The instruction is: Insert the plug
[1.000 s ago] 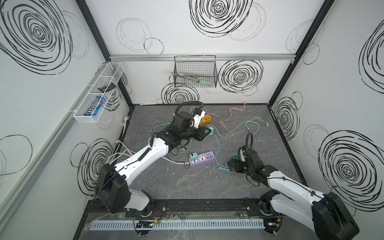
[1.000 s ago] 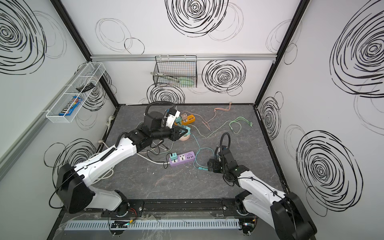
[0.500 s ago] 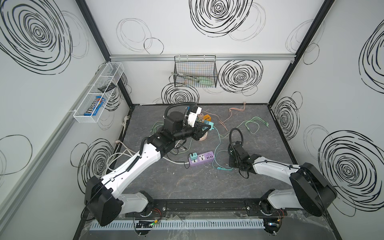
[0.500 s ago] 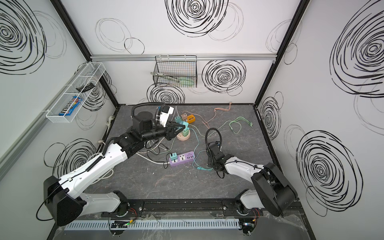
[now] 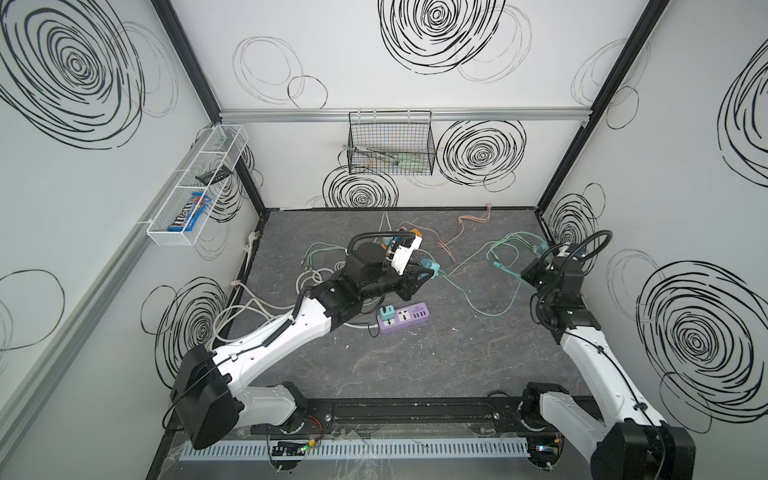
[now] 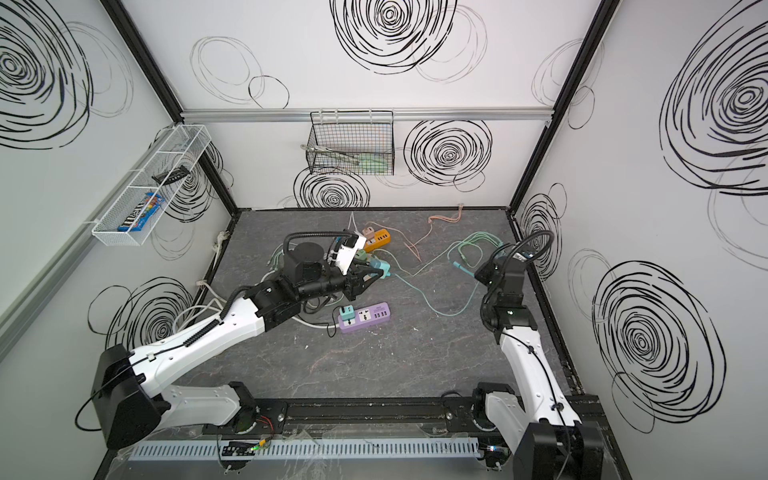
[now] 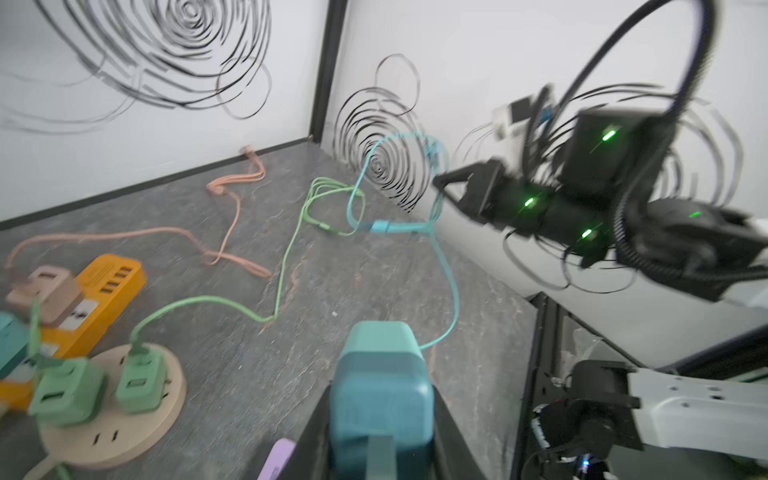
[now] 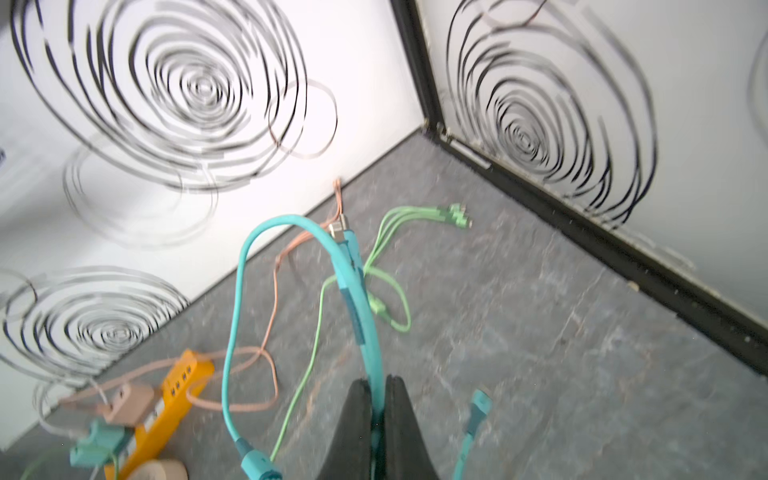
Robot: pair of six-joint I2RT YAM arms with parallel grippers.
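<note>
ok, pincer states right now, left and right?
left pincer: closed, holding the teal plug.
right pincer: closed on the teal cable.

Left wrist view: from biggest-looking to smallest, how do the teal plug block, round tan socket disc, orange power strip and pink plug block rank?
1. Teal plug block and round tan socket disc: alike; the plug is nearest the camera.
2. Orange power strip, partly hidden.
3. Pink plug block.

My grey tabletop [image 5: 457, 365] carries a purple power strip [image 5: 405, 318]; an orange power strip [image 6: 376, 240] farther back; pink cable [image 7: 222, 188] and green cable [image 7: 199, 300] lie loose.
</note>
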